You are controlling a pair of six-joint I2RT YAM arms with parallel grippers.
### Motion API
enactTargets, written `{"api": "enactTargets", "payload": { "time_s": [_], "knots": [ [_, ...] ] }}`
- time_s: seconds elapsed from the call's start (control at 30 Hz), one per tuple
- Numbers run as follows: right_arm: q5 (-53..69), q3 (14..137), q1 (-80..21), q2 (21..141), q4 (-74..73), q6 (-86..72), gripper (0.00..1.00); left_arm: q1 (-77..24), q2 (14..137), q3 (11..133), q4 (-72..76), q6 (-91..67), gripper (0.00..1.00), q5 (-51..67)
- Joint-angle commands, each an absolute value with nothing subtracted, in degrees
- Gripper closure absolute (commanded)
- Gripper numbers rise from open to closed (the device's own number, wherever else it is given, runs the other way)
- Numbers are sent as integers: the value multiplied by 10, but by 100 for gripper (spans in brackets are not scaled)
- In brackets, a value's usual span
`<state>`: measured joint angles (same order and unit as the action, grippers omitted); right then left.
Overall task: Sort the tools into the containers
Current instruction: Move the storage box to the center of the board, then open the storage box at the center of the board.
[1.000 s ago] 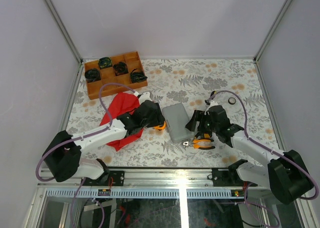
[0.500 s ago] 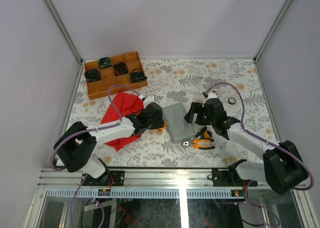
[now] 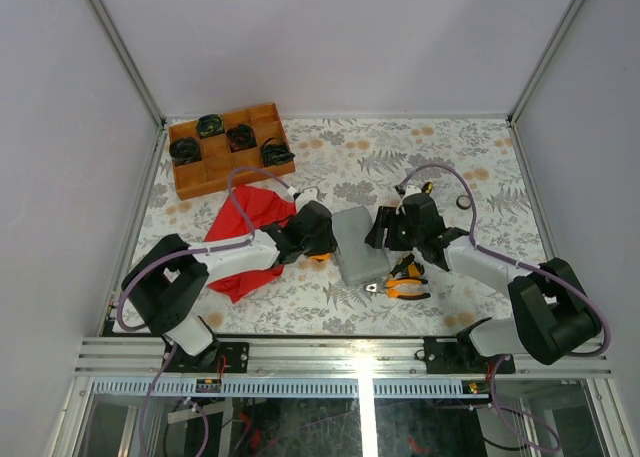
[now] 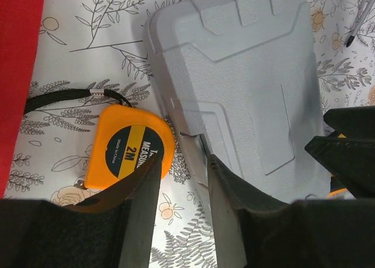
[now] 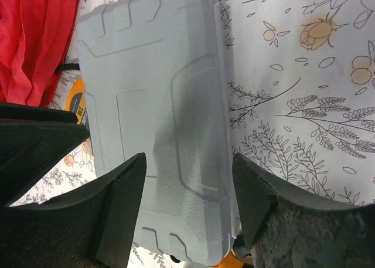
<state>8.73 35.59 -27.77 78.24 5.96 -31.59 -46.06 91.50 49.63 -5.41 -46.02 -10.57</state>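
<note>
Grey tool case (image 3: 357, 243) lies closed mid-desk (image 3: 470, 167). Left gripper (image 4: 179, 186) is narrow, astride the case's left edge beside the tape measure (image 4: 126, 148). Right gripper (image 5: 187, 186) is wide over the case's right side.

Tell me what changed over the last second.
Both claws moved in on the grey case: left claw slid right to its left edge beside the tape measure; right claw drew away from the pliers to its right edge. Neither grips anything. Case turned slightly clockwise; tools, red cloth stayed put.

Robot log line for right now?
grey case: shut | left gripper: open, at its edge | right gripper: open over it | tape measure: outside
</note>
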Motion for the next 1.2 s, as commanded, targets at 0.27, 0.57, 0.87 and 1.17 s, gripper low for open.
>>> {"api": "enactTargets", "payload": {
  "time_s": [0.27,0.57,0.87,1.17],
  "knots": [
    [182,335,-282,760,114,-361,38,-454,960,540,17,-425,66,-52],
    [80,343,-282,741,46,-359,43,-443,957,547,-13,-417,70,-74],
    [94,353,-282,775,54,-356,41,-443,977,544,-13,-418,74,-61],
    [24,349,-281,786,14,-367,46,-438,983,541,-43,-412,87,-76]
  ]
}}
